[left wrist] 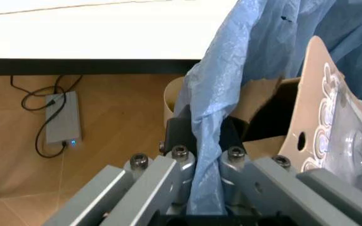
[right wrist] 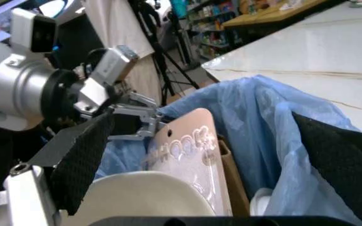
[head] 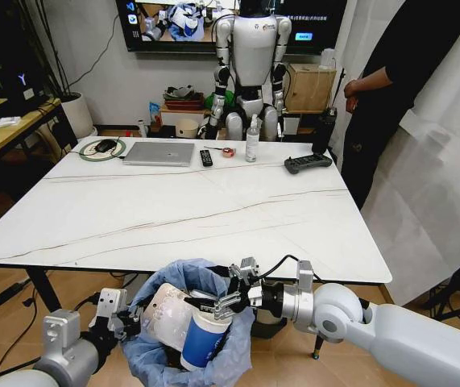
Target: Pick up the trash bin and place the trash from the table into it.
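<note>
- Light-blue crinkly plastic is the first thing in front of the robot: the bag lining the trash bin (head: 183,339), held up just below the near edge of the table (head: 133,218).
- Left gripper (head: 122,316) is at the bin's left side, and the left wrist view shows its fingers (left wrist: 168,172) pinched together on a fold of the bag and the bin's rim, so it is carrying the bin.
- Right gripper (head: 223,301) reaches in over the bin's mouth from the right, its jaws apart on either side of a blue-and-white paper cup (head: 205,339) that stands upright in the bag; whether the pads actually press the cup cannot be told.
- Inside the bin, beside the cup, sits a clear blister packet on a pale card (right wrist: 190,155), with torn brown cardboard (left wrist: 259,101) wedged against it.
- Farther off, the white marble-look tabletop is bare across its near and middle stretch.
- Along the far edge stand a closed silver laptop (head: 159,153), a black remote (head: 205,157), a clear bottle (head: 252,139) and a black controller (head: 307,163).
- At the far left corner lies a green ring (head: 101,148) with a dark object inside it.
</note>
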